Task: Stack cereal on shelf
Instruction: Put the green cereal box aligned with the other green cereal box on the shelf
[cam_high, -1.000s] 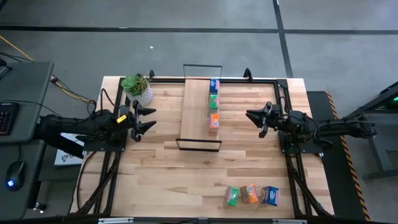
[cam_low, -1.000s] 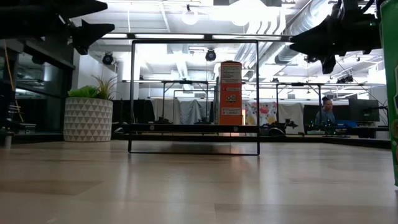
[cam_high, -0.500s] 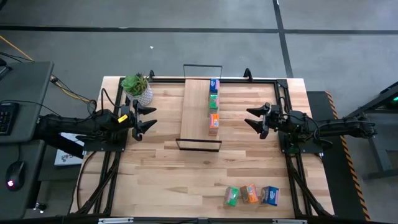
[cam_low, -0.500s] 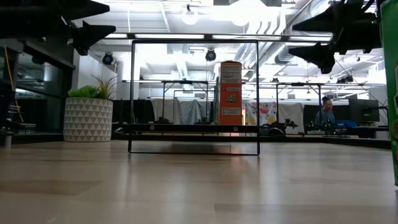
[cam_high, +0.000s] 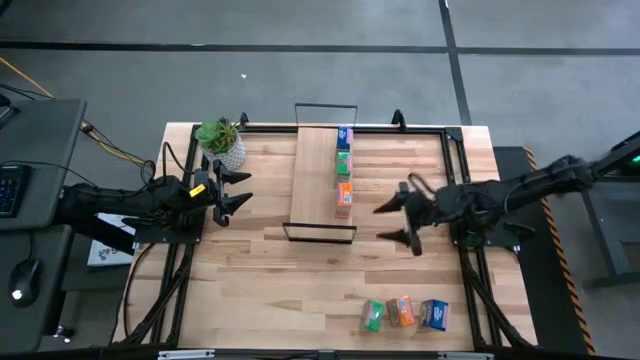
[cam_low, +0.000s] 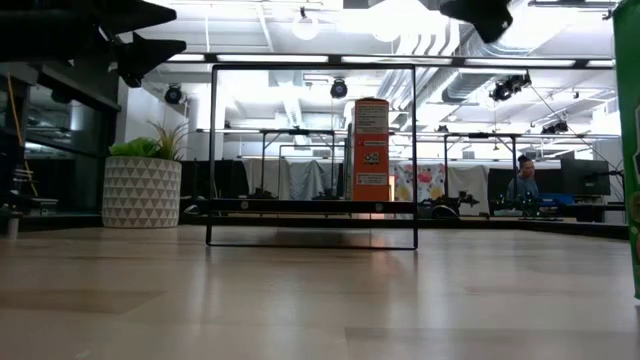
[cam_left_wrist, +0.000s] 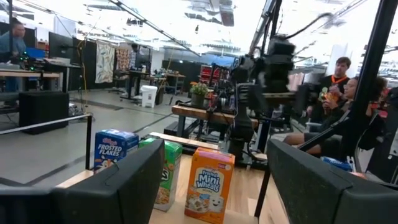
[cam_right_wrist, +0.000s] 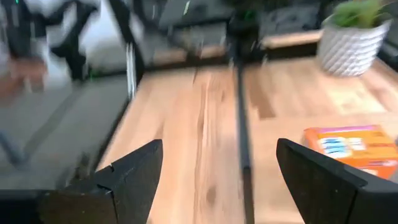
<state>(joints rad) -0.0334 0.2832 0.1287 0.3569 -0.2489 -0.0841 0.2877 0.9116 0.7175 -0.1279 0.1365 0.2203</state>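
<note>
The shelf (cam_high: 316, 180) is a light-wood plank in a black wire frame, standing mid-table. On its right side three cereal boxes stand in a row: blue (cam_high: 345, 135), green (cam_high: 344, 162) and orange (cam_high: 344, 197). Three more cereal boxes, green (cam_high: 372, 315), orange (cam_high: 401, 311) and blue (cam_high: 433, 314), stand near the table's near right corner. My left gripper (cam_high: 246, 190) hovers open to the left of the shelf. My right gripper (cam_high: 393, 224) hangs open to the right of the shelf's near end, holding nothing. Its wrist view shows the orange box (cam_right_wrist: 348, 146) on the shelf.
A potted plant (cam_high: 222, 140) in a white patterned pot stands at the table's far left, beside the shelf. Black frame rails (cam_high: 452, 160) run along the table's left and right sides. Bare wood lies between the shelf and the near boxes. People sit in the room beyond.
My right gripper has opened, then swung toward the table's near edge and a little toward the shelf, turning its fingers toward the near left. The cereal boxes, the shelf and my left gripper have stayed where they were.
</note>
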